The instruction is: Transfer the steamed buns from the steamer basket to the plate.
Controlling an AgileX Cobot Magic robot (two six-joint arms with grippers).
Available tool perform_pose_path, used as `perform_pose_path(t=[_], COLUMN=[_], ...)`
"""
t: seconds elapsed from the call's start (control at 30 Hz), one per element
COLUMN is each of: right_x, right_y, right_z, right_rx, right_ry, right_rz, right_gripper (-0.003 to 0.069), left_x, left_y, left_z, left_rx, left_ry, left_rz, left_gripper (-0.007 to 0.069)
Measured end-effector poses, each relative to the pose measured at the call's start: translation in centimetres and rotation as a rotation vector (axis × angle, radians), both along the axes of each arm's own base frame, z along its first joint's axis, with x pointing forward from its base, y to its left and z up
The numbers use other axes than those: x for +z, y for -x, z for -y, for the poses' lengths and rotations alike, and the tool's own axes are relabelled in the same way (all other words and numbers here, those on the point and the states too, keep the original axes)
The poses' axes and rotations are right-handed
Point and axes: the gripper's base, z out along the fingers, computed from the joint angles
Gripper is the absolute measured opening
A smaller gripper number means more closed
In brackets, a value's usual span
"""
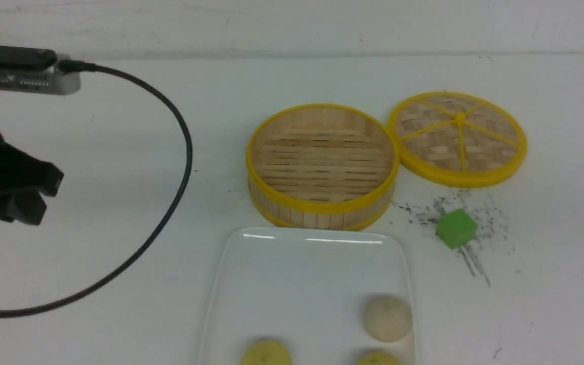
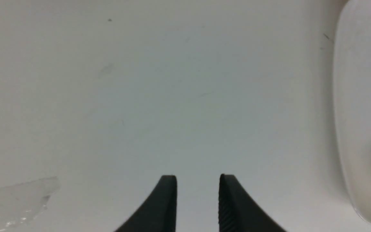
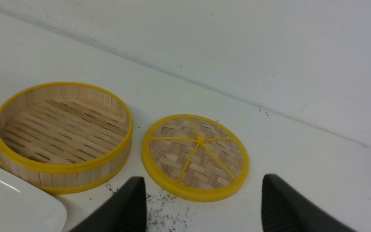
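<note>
From the front, the steamer basket (image 1: 322, 207) stands with its slatted floor bare, its near wall just beside the far edge of the plate (image 1: 302, 274). On the plate's near part lie an off-white bun (image 1: 387, 318) on the right, a yellow bun (image 1: 266, 353) towards the left and a second yellow bun (image 1: 379, 359) right of it, both cut by the picture's edge. The woven lid (image 1: 458, 138) lies flat to the basket's right, and the green cube (image 1: 455, 228) sits among dark specks (image 1: 424, 213) nearer than the lid. My left arm (image 1: 8, 187) hangs at the far left, well apart from the plate, with a black cable (image 1: 183, 167) looping over the table (image 1: 94, 243). Through my left wrist camera, my left gripper (image 2: 197, 180) has its jaws a little apart with nothing between them, over bare table; the plate's rim and a blur of yellow show at one side. Through my right wrist camera, my right gripper (image 3: 204, 180) is spread wide and grasps nothing, hovering near the lid, with the basket beside it and a corner of the plate
</note>
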Motion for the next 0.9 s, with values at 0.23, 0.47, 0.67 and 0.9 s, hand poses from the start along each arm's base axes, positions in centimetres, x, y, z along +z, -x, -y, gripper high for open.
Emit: perform_pose_path(t=[0.23,0.47,0.67,0.9], right_x=[0.0,0.0,0.0,0.0], right_y=[0.0,0.0,0.0,-0.1], right_z=[0.0,0.0,0.1,0.1], right_rx=[-0.001,-0.003,-0.008,-0.009], right_ry=[0.003,0.006,0.021,0.025], right_rz=[0.001,-0.001,0.007,0.007], right_gripper=[0.0475,0.0475,0.0475,0.0475], left_x=[0.5,-3.1,-4.8,-2.3], left_y=[-1.5,-2.0,-1.5,0.1], left_z=[-0.1,0.0,0.5,0.9], left_rx=[0.014,0.032,0.053,0.033], left_ry=[-0.004,0.025,0.095,0.152], left_rz=[0.182,0.262,0.274,0.398], left_gripper=[0.0221,0.0227,0.0232,0.0233])
